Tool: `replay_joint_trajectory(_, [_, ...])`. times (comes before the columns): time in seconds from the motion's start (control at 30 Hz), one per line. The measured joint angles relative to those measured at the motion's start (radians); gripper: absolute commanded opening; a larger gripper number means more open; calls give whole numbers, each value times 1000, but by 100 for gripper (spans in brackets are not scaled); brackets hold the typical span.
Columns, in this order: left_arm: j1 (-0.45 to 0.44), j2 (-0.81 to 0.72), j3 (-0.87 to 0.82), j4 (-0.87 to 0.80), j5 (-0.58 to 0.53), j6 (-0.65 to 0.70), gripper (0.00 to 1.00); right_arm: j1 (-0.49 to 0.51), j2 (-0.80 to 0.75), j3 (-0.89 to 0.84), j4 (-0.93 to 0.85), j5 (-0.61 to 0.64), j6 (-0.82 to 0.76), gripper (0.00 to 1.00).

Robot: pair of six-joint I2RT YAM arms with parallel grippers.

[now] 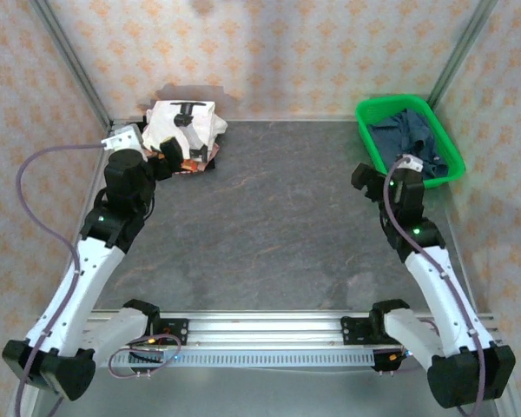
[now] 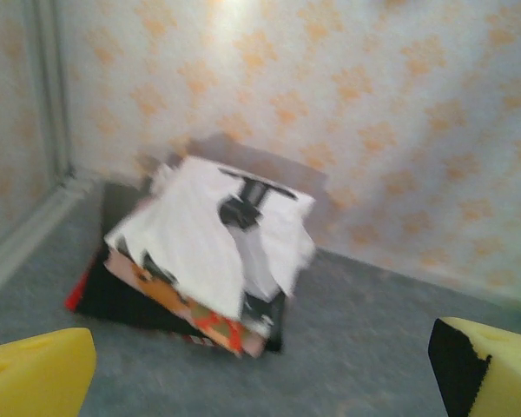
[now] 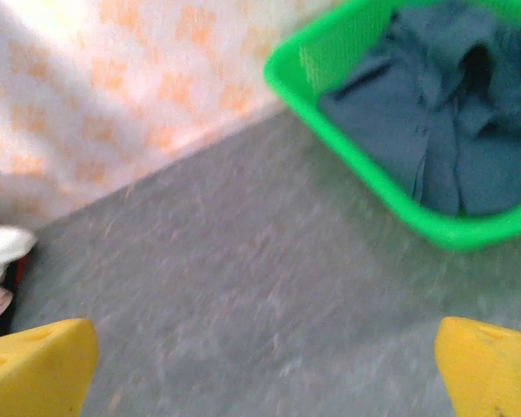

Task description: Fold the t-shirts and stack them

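The main risk sits with the navy-blue shirt (image 1: 408, 139), which lies crumpled inside the green basket (image 1: 391, 103) at the far right of the tabletop (image 1: 278, 208). The right fingers (image 3: 35, 369) are spread wide and hold nothing, hovering near the basket with its near rim ahead of them. A careless pinch could take only one loose fold or a sleeve, so the shirt would come out as a twisted rope that is hard to lay flat. The fingers could also snag the basket's wall or rim (it looks like a light thing), and it would slide or tip as the cloth is pulled up.

The second risk is the stack of folded shirts (image 1: 184, 130) in the far left corner, close to the wall. Its top white shirt with black print sits askew over the red, orange and dark layers, with edges overhanging. The left fingers (image 2: 35, 373) are likewise wide apart and empty, pointing at that pile from just beside it. A small forward drift could shove the top layers off square, and a further shirt dropped on so uneven a pile could slump.

As for containers, the basket is the one container, and it holds just the navy-blue shirt, bunched and partly draped toward its near wall. The wrist views are too blurred to tell whether anything lies under it.
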Motion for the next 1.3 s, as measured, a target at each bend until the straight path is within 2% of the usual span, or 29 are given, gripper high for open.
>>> replay_joint_trajectory(0.1, [-107,106,134,-163,39,-53,100,0,125,183,-199,-57,37,99])
replay_joint_trajectory(0.2, [-239,341,389,-299,50,-56,100,-19,370,481,-362,-63,25,100])
replay_joint_trajectory(0.3, [-322,551,575,-335,107,-58,100,-99,629,738,-442,-60,9,97])
replay_joint_trajectory(0.43, [-357,652,631,-377,195,-68,100,-245,877,895,-522,-59,4,91])
replay_joint_trajectory(0.63, [-362,632,639,-426,265,-86,100,-369,1120,1032,-550,-68,48,84])
replay_joint_trajectory(1.0, [-362,427,515,-504,261,-143,100,-381,1397,1210,-502,-149,186,76])
replay_joint_trajectory(1.1, [-359,411,510,-535,237,-148,100,-381,1464,1243,-500,-156,226,69])
replay_joint_trajectory(1.17, [-353,404,505,-550,224,-159,100,-381,1508,1271,-501,-164,249,59])
replay_joint_trajectory(1.2, [-348,398,500,-556,218,-165,100,-381,1522,1282,-502,-166,260,52])
replay_joint_trajectory(1.3, [-334,371,478,-572,204,-180,100,-380,1544,1331,-506,-178,289,22])
